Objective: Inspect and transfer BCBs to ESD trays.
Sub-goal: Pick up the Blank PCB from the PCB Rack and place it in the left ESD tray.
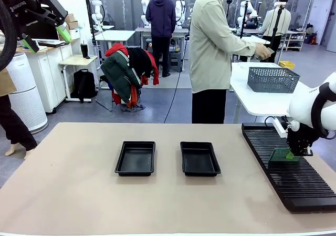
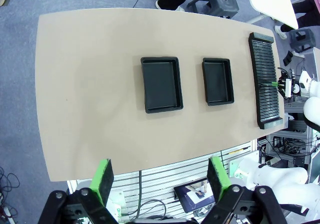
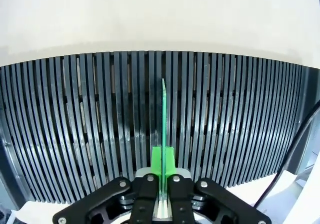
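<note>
Left tool [image 1: 46, 39]: raised high over the left end of the counter [image 1: 68, 194], well clear of everything on it; green fingers spread apart, nothing between them.

Counter, left part: broad bare tan surface from the left edge to the first tray; open room here on all sides.

Left ESD tray [image 1: 135, 157]: flat on the counter, left of centre, floor bare; long sides run away from the robot.

Right ESD tray [image 1: 200, 158]: same orientation, just right of centre, floor bare; a clear strip of counter separates the two trays, rims not touching; open counter between both trays and the near edge.

Slotted rack [image 1: 296, 186]: long, black, ribbed; lies along the right edge of the counter, its far end close to the far edge; a band of bare counter lies between it and the right tray.

BCB [image 3: 163, 119]: one thin green board, standing upright on edge in a rack slot, about midway along the rack; seen edge-on in the right wrist view, slots either side of it open.

Right tool [image 1: 290, 154]: down over the rack; fingers pressed together on the top edge of the BCB.
</note>
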Tool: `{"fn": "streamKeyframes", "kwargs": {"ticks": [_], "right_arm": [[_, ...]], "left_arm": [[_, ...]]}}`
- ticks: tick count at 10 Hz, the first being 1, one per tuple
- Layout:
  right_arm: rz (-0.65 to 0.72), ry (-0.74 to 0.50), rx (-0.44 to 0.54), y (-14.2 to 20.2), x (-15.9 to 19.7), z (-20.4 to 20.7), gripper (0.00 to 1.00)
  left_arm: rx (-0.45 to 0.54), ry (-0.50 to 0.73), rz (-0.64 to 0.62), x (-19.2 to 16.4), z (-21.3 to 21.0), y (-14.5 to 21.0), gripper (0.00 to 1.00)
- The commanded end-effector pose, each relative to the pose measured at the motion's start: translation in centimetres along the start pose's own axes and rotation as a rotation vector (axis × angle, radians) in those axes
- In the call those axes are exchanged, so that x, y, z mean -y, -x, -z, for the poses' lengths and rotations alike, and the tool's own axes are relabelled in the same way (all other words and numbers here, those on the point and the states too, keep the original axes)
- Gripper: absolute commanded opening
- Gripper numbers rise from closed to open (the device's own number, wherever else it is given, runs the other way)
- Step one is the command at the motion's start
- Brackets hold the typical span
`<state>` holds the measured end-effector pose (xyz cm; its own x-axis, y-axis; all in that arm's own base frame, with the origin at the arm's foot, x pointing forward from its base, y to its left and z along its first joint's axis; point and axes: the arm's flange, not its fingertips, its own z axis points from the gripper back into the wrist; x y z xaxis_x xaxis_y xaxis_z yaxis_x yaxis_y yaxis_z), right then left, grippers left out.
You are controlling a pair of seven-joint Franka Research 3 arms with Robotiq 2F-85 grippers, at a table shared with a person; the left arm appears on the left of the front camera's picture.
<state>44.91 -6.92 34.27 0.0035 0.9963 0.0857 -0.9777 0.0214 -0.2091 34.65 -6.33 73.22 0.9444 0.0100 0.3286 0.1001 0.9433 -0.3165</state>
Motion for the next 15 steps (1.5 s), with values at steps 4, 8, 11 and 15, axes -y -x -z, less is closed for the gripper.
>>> {"fn": "streamKeyframes", "kwargs": {"ticks": [4, 8, 11, 15], "right_arm": [[-0.001, 0.000, 0.000, 0.0, 0.0, 0.0, 0.00], [-0.006, 0.008, -0.009, -0.3, 0.0, -1.4, 0.02], [-0.029, -0.009, -0.054, -0.8, 0.5, -6.8, 0.02], [-0.017, -0.065, -0.074, -1.5, 2.2, -17.0, 0.02]], "left_arm": [[0.002, 0.009, -0.001, 0.0, 0.1, 0.1, 1.00], [0.002, 0.009, -0.001, 0.0, 0.1, 0.1, 1.00], [0.002, 0.009, -0.001, 0.0, 0.1, 0.1, 1.00], [0.002, 0.009, -0.001, 0.0, 0.1, 0.1, 1.00]]}}
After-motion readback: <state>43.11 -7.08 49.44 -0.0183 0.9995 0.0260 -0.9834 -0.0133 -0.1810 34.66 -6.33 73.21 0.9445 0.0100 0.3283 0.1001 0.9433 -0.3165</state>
